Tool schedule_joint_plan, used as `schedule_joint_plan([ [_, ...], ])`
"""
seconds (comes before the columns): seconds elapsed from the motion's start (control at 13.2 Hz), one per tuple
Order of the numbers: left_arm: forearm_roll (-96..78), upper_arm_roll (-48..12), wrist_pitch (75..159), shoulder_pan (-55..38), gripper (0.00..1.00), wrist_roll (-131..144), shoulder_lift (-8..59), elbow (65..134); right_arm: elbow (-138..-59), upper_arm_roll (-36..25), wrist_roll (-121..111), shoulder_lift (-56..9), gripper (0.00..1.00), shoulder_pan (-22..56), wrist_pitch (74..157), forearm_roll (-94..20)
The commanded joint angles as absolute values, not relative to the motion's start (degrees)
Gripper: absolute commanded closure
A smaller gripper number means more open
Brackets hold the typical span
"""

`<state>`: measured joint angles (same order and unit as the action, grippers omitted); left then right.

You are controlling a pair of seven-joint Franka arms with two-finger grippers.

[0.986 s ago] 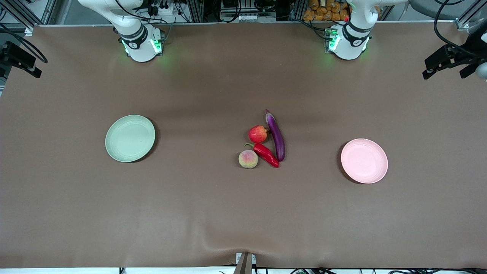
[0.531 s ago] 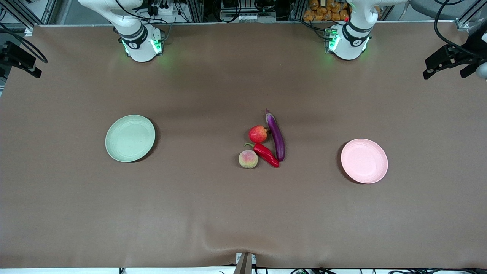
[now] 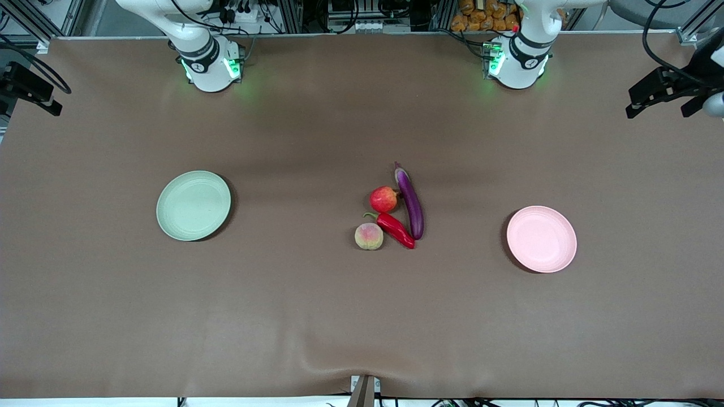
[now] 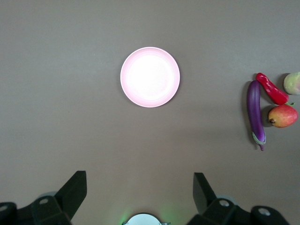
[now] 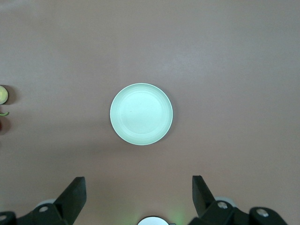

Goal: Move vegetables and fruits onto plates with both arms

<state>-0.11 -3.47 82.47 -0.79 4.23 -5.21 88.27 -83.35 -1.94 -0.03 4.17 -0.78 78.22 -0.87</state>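
The purple eggplant (image 3: pixel 411 202), red chili pepper (image 3: pixel 395 229), red apple-like fruit (image 3: pixel 384 199) and peach (image 3: pixel 369 236) lie clustered mid-table. The pale green plate (image 3: pixel 193 205) sits toward the right arm's end and the pale pink plate (image 3: pixel 541 238) toward the left arm's end; both are bare. My left gripper (image 4: pixel 139 180) is open and empty, high over the table between its base and the pink plate (image 4: pixel 150 77). My right gripper (image 5: pixel 138 183) is open and empty, high over the table between its base and the green plate (image 5: pixel 141 114). Both grippers are at the side edges of the front view.
The arm bases (image 3: pixel 210 62) (image 3: pixel 517 61) stand at the table's edge farthest from the front camera. My black grippers hang over both ends of the table (image 3: pixel 31 87) (image 3: pixel 667 90). The brown cloth has a small ripple (image 3: pixel 339 353) at the near edge.
Nothing on the table has moved. My left gripper has shifted very slightly.
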Motion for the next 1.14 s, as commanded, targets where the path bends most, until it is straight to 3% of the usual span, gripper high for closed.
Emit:
schedule_joint_plan([
  [0.0, -0.35, -5.27, 82.88, -1.32, 0.00, 3.60, -3.87, 87.19, -82.27, -1.41, 0.79, 3.69, 0.00, -1.41, 77.26, -1.67],
  [0.61, 0.44, -15.10, 84.98, -1.32, 0.00, 7.12, 2.45, 88.32, -82.27, -1.41, 0.79, 3.60, 0.00, -1.23, 77.17, -1.58],
  [1.06, 0.44, -23.19, 104.56, -1.49, 0.00, 21.33, 3.51, 104.92, -82.27, -1.49, 0.79, 3.60, 0.00, -1.40, 77.08, -1.67],
])
